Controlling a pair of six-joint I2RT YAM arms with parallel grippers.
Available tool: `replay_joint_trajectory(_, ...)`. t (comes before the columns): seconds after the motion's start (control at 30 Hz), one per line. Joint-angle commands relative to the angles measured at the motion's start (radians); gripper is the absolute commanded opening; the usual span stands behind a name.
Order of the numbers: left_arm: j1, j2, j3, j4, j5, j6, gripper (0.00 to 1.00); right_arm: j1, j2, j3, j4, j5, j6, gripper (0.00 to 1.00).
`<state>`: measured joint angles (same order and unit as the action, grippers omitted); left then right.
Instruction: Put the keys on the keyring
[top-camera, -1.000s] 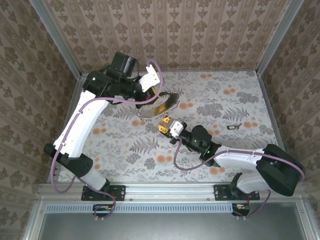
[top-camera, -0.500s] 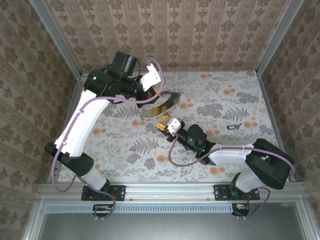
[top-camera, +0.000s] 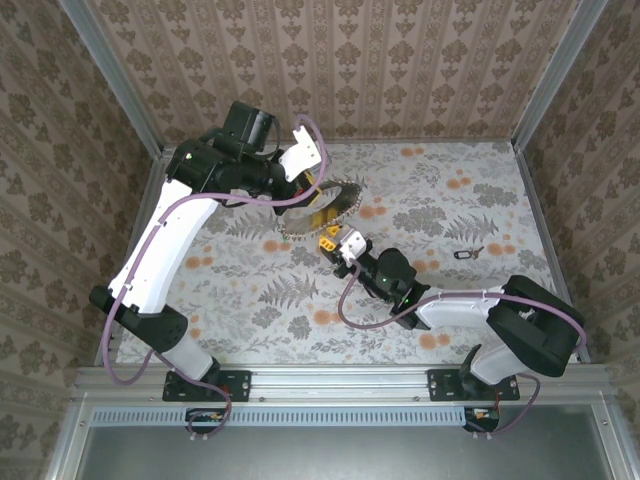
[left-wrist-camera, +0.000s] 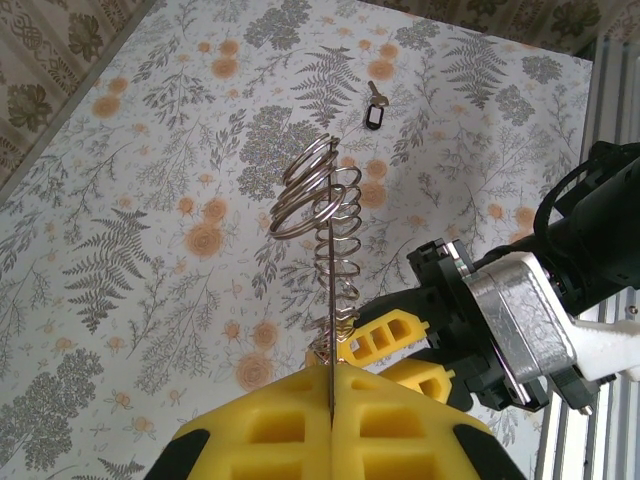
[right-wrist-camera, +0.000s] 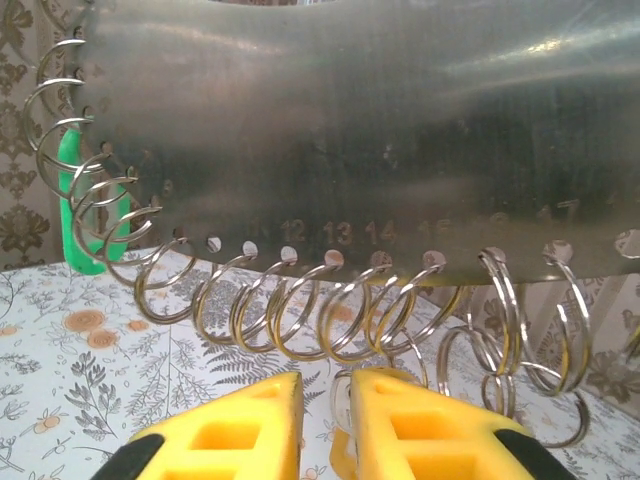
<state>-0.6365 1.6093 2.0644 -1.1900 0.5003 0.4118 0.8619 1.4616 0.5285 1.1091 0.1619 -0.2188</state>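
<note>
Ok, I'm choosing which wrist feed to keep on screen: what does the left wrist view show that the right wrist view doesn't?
Left wrist: a black-headed key lying on the table, and the fingers of the left gripper clamped on the metal plate along its thin edge. Right wrist: the plate's flat face with stamped numbers, and a green piece behind the split rings. Both: those rings hanging from the plate, and the yellow fingers of the right gripper.

Damask-patterned wallpaper panels are enclosing a table that is wearing a fern-and-orange-flower cloth; aluminium posts are framing the corners under even light.
</note>
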Motion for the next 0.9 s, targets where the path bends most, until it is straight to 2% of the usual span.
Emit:
replay_joint_trajectory(0.0, -0.009, -0.001, 0.033, -0.013, 0.022, -0.021, 0.00, -0.007, -0.016, -0.005, 0.044, 0.024, 0.029, 0.21)
replay_joint_trajectory(0.87, -0.009, 0.000, 0.040, -0.008, 0.005, -0.030, 0.00, -0.005, -0.063, -0.030, 0.037, 0.003, -0.040, 0.16)
